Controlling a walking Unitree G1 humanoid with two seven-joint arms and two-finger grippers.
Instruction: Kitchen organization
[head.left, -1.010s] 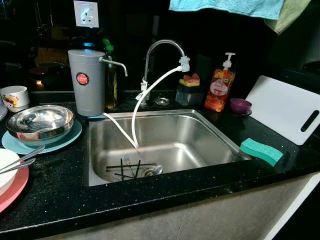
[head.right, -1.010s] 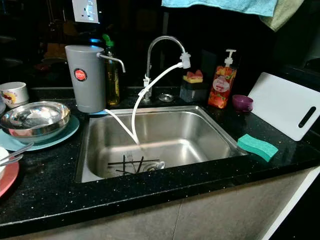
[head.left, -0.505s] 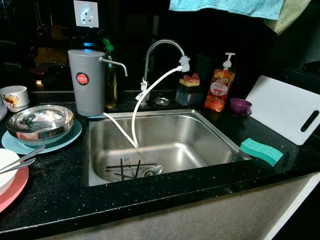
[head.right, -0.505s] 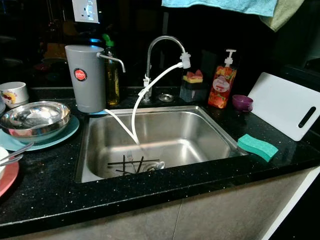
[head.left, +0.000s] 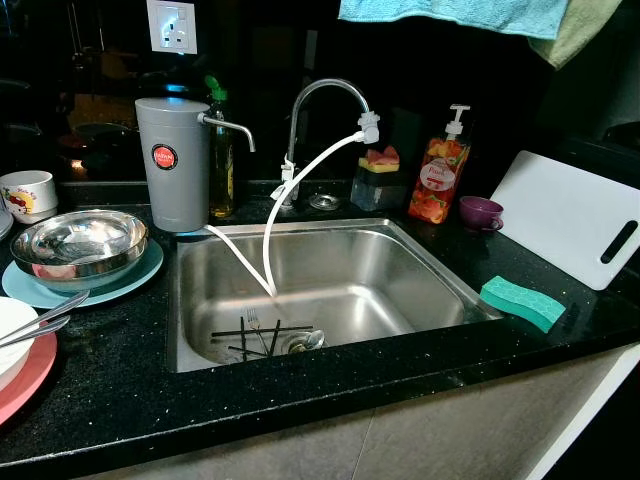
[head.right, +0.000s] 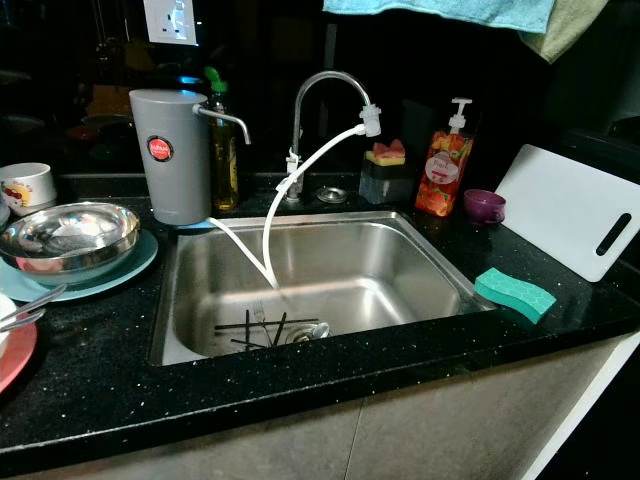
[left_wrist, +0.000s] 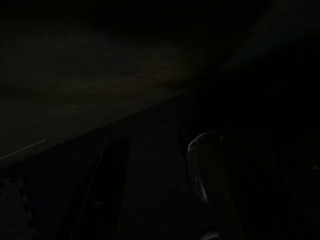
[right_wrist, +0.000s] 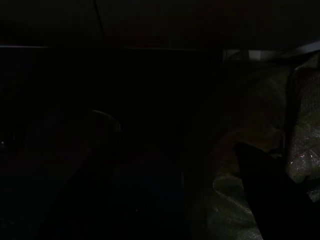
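Both claws hang in the dark, their state unreadable, and a reach for the cutlery (head.left: 262, 338) in the sink (head.left: 420, 262) may snag the white hose (head.left: 275, 215).

I'm in a home kitchen. Black speckled worktop (head.left: 120, 385) with a stainless sink (head.left: 400, 262) set in, gooseneck tap (head.left: 322, 95) above it with a white hose (head.left: 300, 175) running down into the basin. Grey water filter (head.left: 173, 165) by the tap, pump soap bottle (head.left: 437, 172), green sponge (head.left: 522, 302), white cutting board (head.left: 570, 215) leaning at the right. Steel bowl (head.left: 80, 243) on a teal plate (head.left: 150, 268), mug (head.left: 28, 193) behind. Towels (head.left: 460, 14) hang overhead, wall socket (head.left: 172, 26) on the backsplash.
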